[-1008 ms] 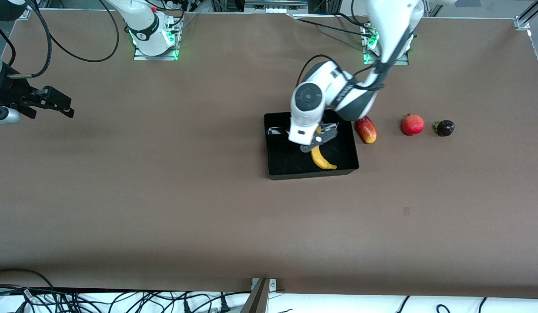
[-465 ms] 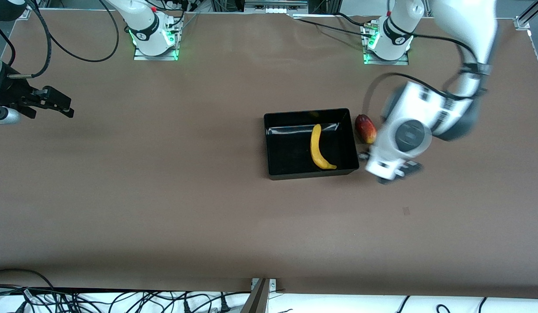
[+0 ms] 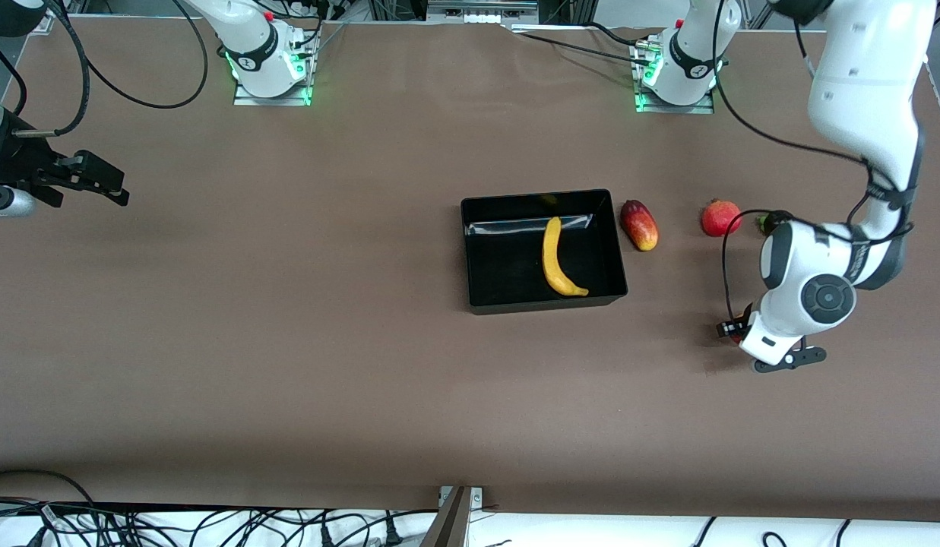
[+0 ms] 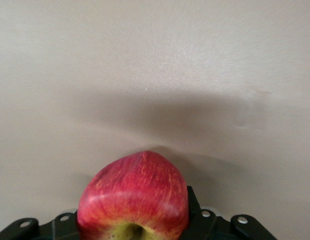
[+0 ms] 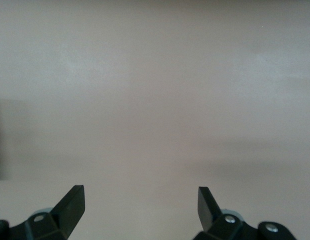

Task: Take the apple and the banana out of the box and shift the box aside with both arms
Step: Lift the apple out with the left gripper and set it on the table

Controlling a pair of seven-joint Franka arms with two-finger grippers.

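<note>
We find the left claw (image 3: 770,349) gripping the apple (image 4: 133,195) low over bare surface (image 3: 287,342); the right claw (image 5: 140,210) waits wide.

White arms (image 3: 865,83), grey joints, black cables

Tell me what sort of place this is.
Probably a robotics lab test bench: two white jointed arms bolted by green-lit bases to a bare brown table, loose black cables along its edge, and a glossy black plastic bin holding a curved yellow banana.
</note>
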